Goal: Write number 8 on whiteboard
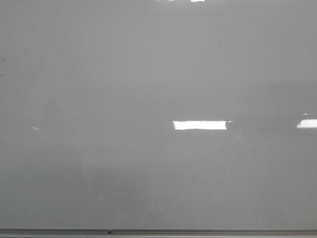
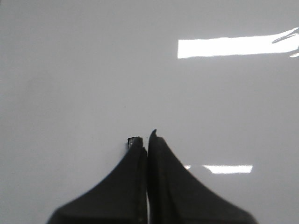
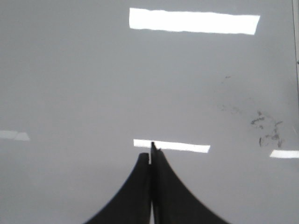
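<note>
The whiteboard (image 1: 148, 74) is a glossy pale grey board that fills the front view, with a thin metal edge strip (image 1: 158, 231) along its near side. No figure 8 shows on it in any view. Neither gripper shows in the front view. My left gripper (image 2: 145, 140) is shut and empty, with a small black object just behind its fingertips. My right gripper (image 3: 150, 153) is shut and empty over bare whiteboard (image 3: 70, 84). No marker is clearly in view.
Faint dark smudges (image 3: 266, 128) mark the board near a vertical edge strip (image 3: 296, 46) in the right wrist view. Bright rectangular light reflections (image 1: 199, 125) lie on the board. A small dark fleck (image 1: 2, 60) sits at the board's far left.
</note>
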`<state>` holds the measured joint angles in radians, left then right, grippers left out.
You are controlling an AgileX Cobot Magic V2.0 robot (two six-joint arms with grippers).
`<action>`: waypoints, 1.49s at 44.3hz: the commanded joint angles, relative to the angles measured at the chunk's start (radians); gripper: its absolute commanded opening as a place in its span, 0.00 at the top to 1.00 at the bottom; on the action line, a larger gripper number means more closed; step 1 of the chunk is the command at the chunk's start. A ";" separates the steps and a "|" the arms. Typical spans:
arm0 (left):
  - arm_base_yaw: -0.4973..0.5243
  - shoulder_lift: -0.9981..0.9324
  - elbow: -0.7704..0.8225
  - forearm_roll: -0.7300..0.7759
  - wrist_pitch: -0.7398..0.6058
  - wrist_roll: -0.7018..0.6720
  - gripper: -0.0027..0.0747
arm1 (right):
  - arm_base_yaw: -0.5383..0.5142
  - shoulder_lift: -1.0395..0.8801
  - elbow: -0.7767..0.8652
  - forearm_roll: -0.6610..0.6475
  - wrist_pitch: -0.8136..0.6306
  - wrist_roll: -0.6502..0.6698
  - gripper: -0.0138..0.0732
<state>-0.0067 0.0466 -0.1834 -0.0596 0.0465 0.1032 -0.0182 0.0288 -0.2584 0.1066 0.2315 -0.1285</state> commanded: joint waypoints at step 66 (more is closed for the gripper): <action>0.081 1.044 -0.467 0.008 0.137 -0.083 0.07 | 0.000 0.328 -0.187 -0.002 0.008 0.001 0.15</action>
<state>0.0842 1.0209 -0.5879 -0.0434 0.2648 0.0319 -0.0182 0.3414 -0.4119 0.1066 0.3160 -0.1285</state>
